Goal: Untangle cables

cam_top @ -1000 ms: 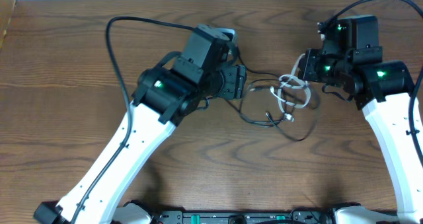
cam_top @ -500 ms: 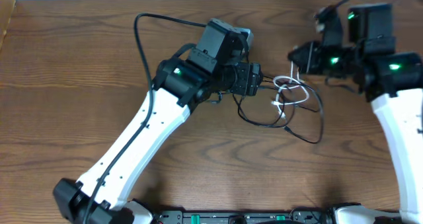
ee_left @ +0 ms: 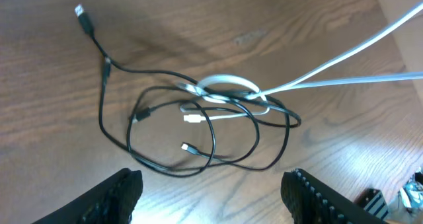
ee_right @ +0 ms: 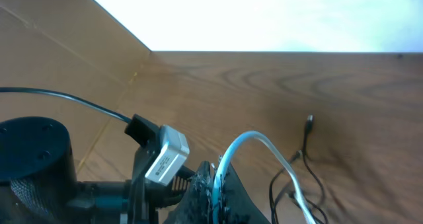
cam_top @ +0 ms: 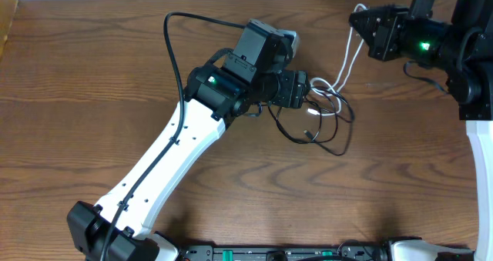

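- The right hand (cam_top: 362,22) is up at the 1 o'clock corner of the overhead view. It is clamped on the white cable (ee_right: 253,137), which arches out from between its fingers in the right wrist view.
- The left hand (ee_left: 215,191) hovers above the knot with its fingers wide apart, gripping nothing.
- The knot lies on the bench (cam_top: 92,76) just past the left hand's tips, a little toward 3 o'clock from the overhead centre. The black cables (ee_left: 213,135) form several overlapping loops, with a small white loop caught in their upper part.
- The step in hand looks like drawing the white cable out of the black loops.
- To do this well, the left hand probably needs to come down and pin the black loops near the trapped white loop. Otherwise the whole bundle is likely to lift and slide after the pull.
- The pull should run steadily along the line of the white cable, not across it, so the white loop does not cinch tighter round a black strand.
- The white cable's long axis runs taut in two strands from the knot toward 1 o'clock and rises to the right hand.
- One black plug end (ee_left: 80,12) trails away from the knot toward 10 o'clock in the left wrist view.
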`<state>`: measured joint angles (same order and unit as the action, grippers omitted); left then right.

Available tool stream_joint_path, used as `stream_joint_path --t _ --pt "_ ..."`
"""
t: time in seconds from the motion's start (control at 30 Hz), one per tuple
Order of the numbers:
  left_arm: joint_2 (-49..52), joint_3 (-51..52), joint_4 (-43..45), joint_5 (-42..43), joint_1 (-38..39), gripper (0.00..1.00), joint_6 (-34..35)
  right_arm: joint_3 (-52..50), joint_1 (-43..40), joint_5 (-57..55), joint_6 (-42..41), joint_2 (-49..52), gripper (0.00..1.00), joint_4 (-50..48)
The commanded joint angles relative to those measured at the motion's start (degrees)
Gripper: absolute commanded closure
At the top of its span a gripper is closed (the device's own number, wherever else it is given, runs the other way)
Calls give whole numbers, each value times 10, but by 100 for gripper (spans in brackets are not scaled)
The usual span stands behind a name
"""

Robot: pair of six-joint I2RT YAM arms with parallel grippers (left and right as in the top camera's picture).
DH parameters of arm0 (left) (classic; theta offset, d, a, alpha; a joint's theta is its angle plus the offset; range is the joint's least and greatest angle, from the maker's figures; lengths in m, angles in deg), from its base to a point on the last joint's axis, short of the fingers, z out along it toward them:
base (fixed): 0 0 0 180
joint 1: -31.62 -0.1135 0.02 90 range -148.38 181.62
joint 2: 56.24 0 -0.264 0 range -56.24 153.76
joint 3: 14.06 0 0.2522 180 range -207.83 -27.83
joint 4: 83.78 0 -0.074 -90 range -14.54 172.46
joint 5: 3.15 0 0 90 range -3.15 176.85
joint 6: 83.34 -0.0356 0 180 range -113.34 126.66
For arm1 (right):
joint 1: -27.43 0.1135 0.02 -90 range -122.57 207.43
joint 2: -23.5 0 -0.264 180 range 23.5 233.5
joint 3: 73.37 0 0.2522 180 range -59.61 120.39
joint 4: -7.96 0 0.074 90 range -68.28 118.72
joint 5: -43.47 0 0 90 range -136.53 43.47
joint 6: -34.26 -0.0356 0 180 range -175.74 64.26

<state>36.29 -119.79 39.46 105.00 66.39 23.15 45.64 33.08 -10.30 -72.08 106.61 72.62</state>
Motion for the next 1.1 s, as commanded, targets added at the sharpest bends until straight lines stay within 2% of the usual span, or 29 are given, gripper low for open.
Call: stream_joint_path --t 0.0,0.23,0.57,0.87,1.07 --pt "4 1 8 9 0 27 -8 14 -13 45 -30 -5 99 -37" --pt "19 2 7 9 0 27 -8 94 -75 90 -103 -5 99 -154" --pt "19 18 25 9 0 27 -8 116 -89 61 -83 9 99 -74" --pt "25 19 28 9 0 27 -12 160 -130 62 -124 7 99 -214" --pt "25 19 28 9 0 27 -14 209 -184 35 -126 7 99 -210"
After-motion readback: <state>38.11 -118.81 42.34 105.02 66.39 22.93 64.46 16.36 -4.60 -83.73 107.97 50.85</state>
